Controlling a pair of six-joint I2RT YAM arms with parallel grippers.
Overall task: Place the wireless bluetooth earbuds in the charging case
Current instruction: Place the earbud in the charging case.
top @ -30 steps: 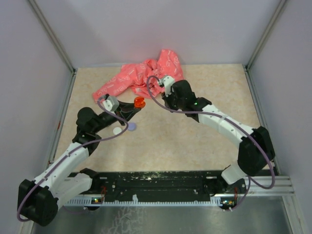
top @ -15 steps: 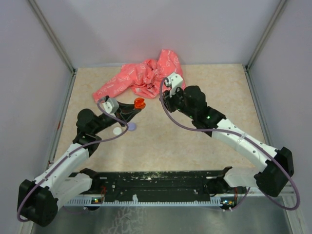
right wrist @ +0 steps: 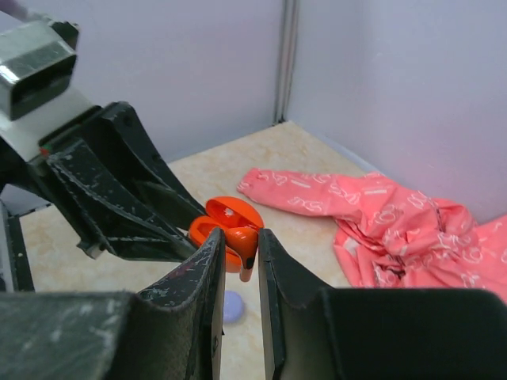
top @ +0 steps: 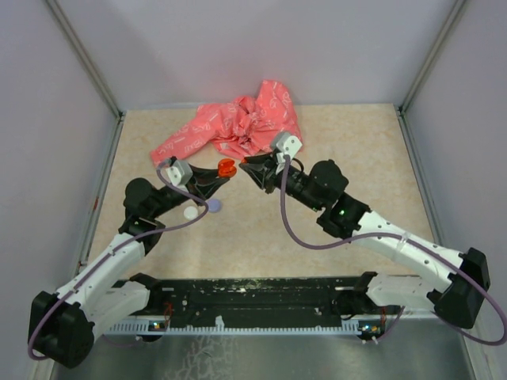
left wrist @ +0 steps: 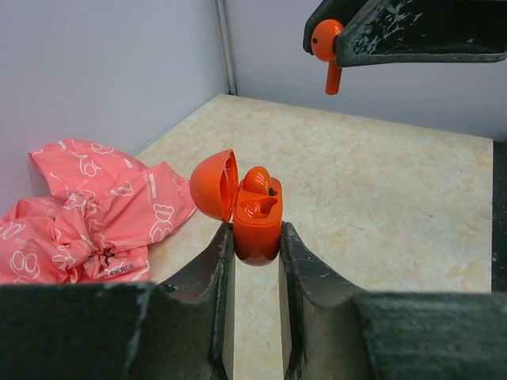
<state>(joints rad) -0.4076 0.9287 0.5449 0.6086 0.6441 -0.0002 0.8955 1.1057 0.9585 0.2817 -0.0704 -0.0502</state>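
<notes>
Up off the bench, the left fingers squeezed the open charging case steady, one earbud already inside. The right fingers pinched the second earbud close by, probably to pop it in.

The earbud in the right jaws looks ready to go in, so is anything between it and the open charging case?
Nothing visible stands in the way. The left gripper holds the charging case with its lid swung aside. The earbud is pinched in the right gripper, apart from the case, with only open air between them.
</notes>
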